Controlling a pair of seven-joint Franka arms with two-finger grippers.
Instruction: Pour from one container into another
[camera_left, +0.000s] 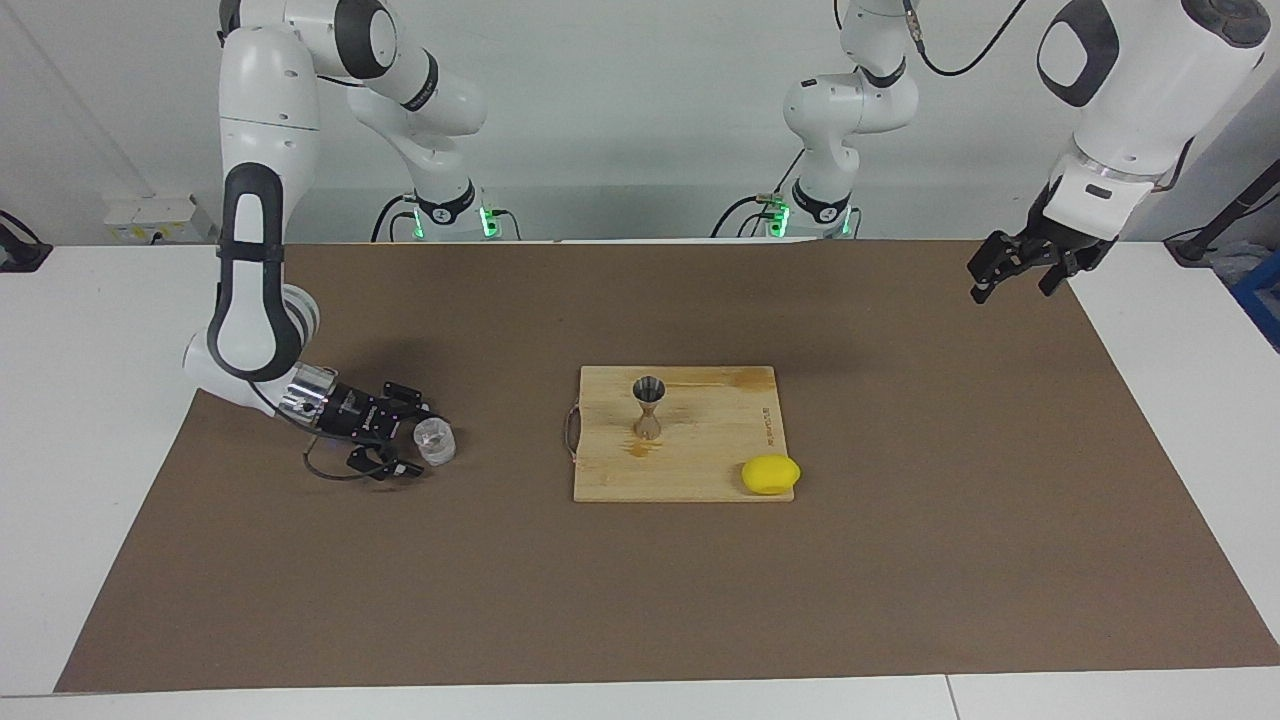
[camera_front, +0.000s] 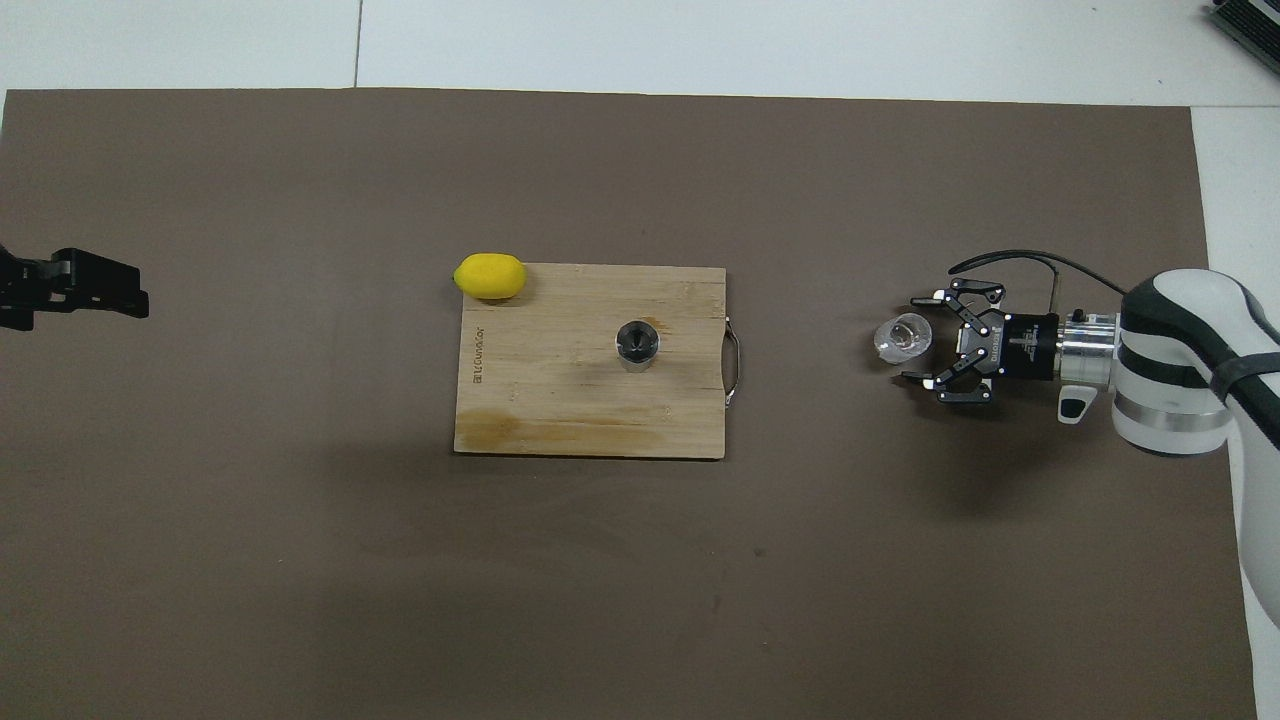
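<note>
**Inspector A:** Start with the big items. Brown mat (camera_left: 640, 600) covers the table; a wooden cutting board (camera_left: 700, 470) sits mid-table, well apart from both end effectors. On it stands the jigger (camera_left: 648, 406), upright, long axis vertical, open cone facing up. A lemon (camera_left: 770, 474) rests at the board's corner toward the left arm's end.

**Inspector B:** And the arms?

**Inspector A:** 2 arms. The left gripper (camera_left: 1012, 268) hangs in the air over the mat's edge at its own end, fingers spread wide, holding nothing; that arm waits. The right gripper (camera_front: 922, 338) lies low and near-horizontal at its end of the table, jaws spread wide.

**Inspector B:** The tumbler?

**Inspector A:** The tumbler (camera_front: 902, 337) stands on the mat just ahead of the right gripper's fingertips, at the mouth of the open jaws, apart from both fingers. It is upright, axis vertical, mouth up. Whether it holds anything, I cannot tell.

**Inspector B:** Step in hand?

**Inspector A:** My judgement: the glass sits free beside the open jaws, so either a release or a grasp not yet made. If pouring remains, the next move calls for closing squarely on the tumbler's wall, lifting it level, carrying it over the jigger, then tilting slowly toward that small cone.
</note>
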